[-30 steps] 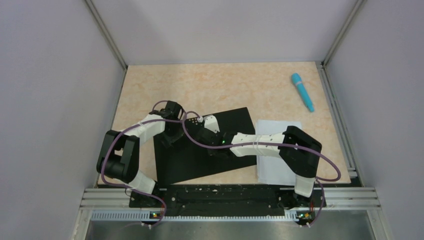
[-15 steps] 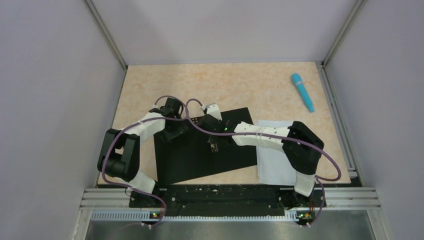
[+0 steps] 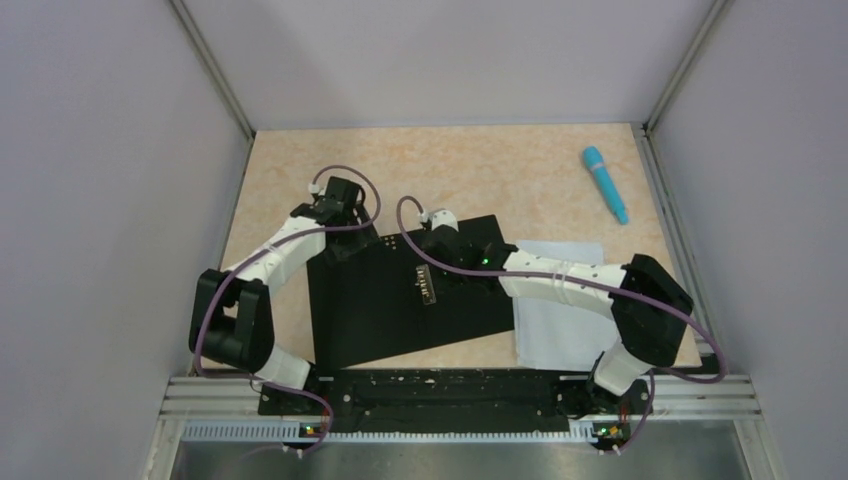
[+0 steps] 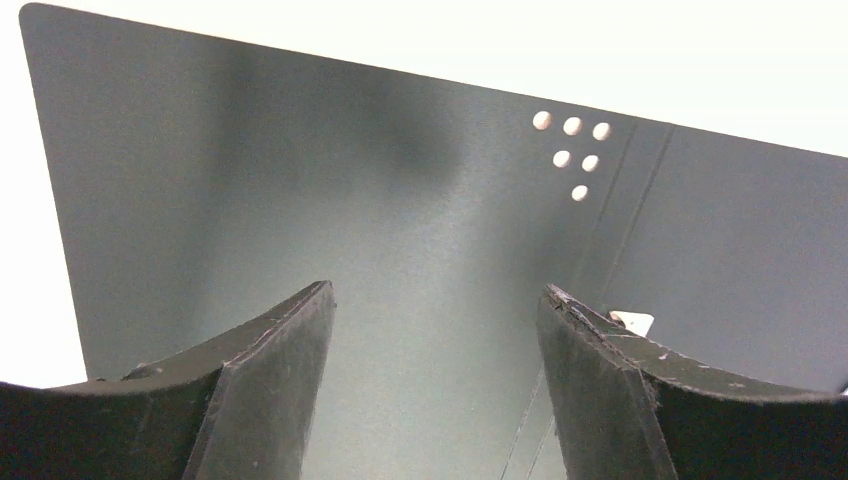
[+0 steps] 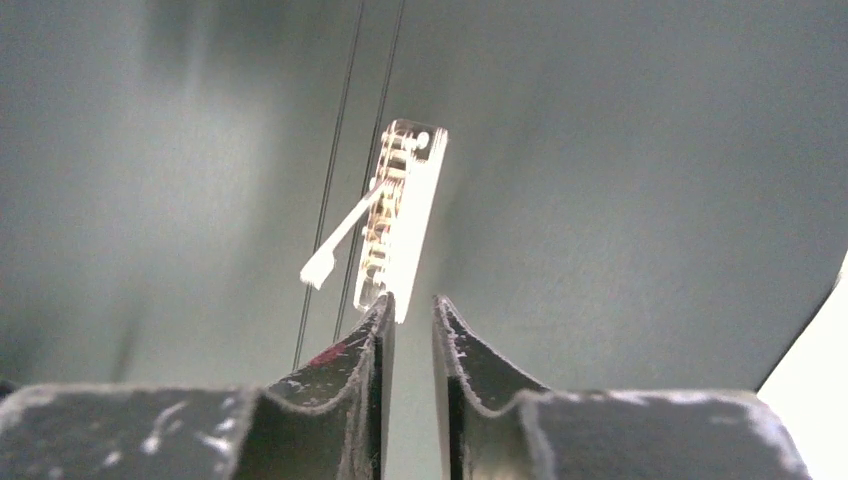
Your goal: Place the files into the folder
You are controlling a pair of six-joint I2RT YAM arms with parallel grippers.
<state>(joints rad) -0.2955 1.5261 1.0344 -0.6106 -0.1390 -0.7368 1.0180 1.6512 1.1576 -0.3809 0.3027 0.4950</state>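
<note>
Where the left gripper (image 4: 435, 295) hangs over the far left corner of the folder (image 3: 400, 320), its jaws stand wide apart. Lying open on the table (image 3: 480, 170), black inside up, the folder shows six small pale dots (image 4: 572, 155). At its middle sits the metal clip (image 5: 405, 215), one lever raised. The right gripper (image 5: 412, 300) has its tips at the clip's near end, jaws drawn almost together. The files (image 3: 555, 335) lie just beside the folder's right edge, partly under the right arm. A blue pen-like stick (image 3: 605, 183) lies far right.
</note>
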